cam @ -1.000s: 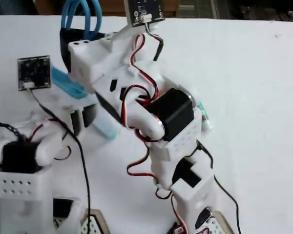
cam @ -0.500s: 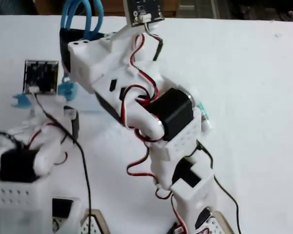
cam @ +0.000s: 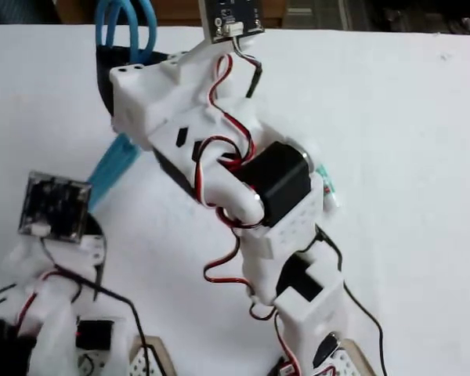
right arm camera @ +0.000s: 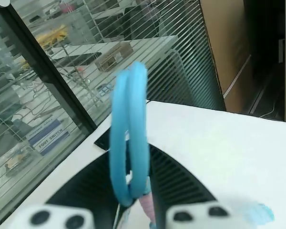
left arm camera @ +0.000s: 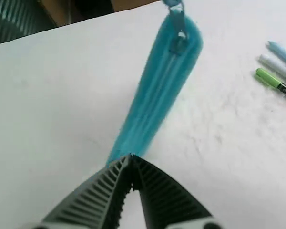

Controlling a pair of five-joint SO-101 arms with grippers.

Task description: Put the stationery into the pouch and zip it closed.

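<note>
Lower centre of the left wrist view: left claw (left arm camera: 131,164) closed on the end of the blue pouch (left arm camera: 159,95), which runs taut to the upper right. Right claw (right arm camera: 129,157) clamps its loop (right arm camera: 128,100). Hold tension even, zipper pull (left arm camera: 179,40) uppermost; pens (left arm camera: 276,76) lie on the bench (left arm camera: 47,95) at far right

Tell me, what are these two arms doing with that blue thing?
They hold a blue pouch stretched between them: the left gripper is shut on one end, the right gripper on the loop at the other. Pens lie on the table, outside the pouch.
</note>
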